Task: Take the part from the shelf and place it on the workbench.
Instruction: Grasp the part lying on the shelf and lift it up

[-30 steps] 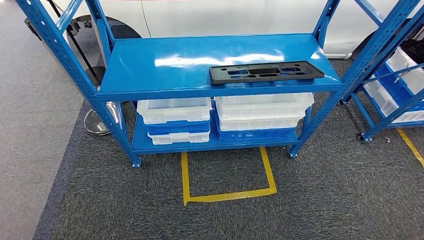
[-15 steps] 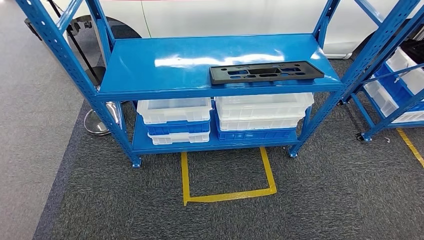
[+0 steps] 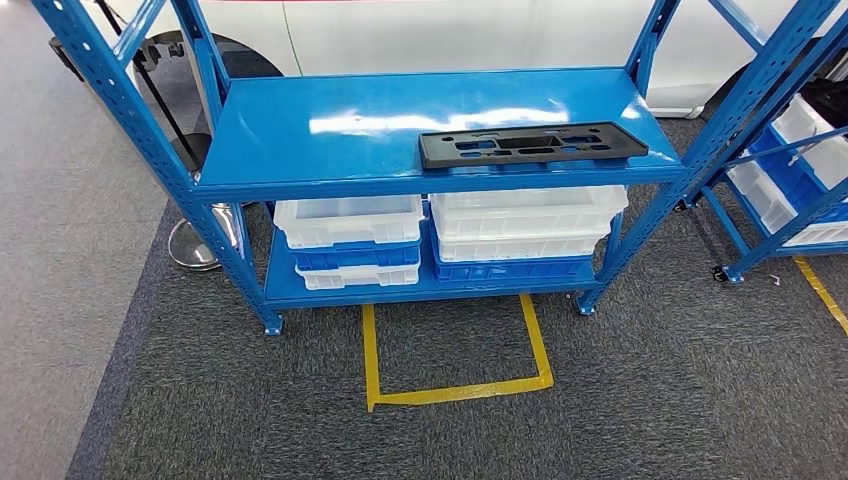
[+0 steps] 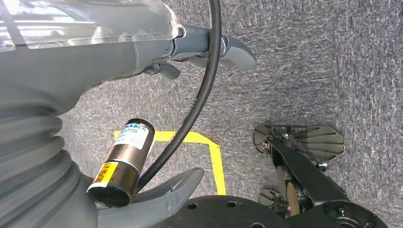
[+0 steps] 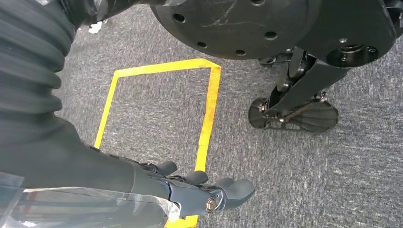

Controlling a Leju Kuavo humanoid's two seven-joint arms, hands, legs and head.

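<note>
I am facing a blue metal shelving rack that stands on dark grey carpet. The flat black plastic part, a long rectangular plate with cut-out slots and small holes, lies on the rack's upper shelf, toward the right and close to the near edge, with nothing touching it. On the lower shelf sit stacked plastic bins, translucent white and blue, in two piles side by side. On the carpet just in front of the rack, yellow tape marks three sides of a rectangle, open toward the rack. A second blue rack holding white bins stands to the right. Behind the shelving is a white car body, and a chrome round stand base rests on the floor at the rack's left leg.

My left hand hangs over the carpet beside my body; its fingers extend loosely, apart, holding nothing. A black cable runs across the wrist picture. My right hand also hangs low above the yellow tape, fingers stretched out and slightly spread, empty.
</note>
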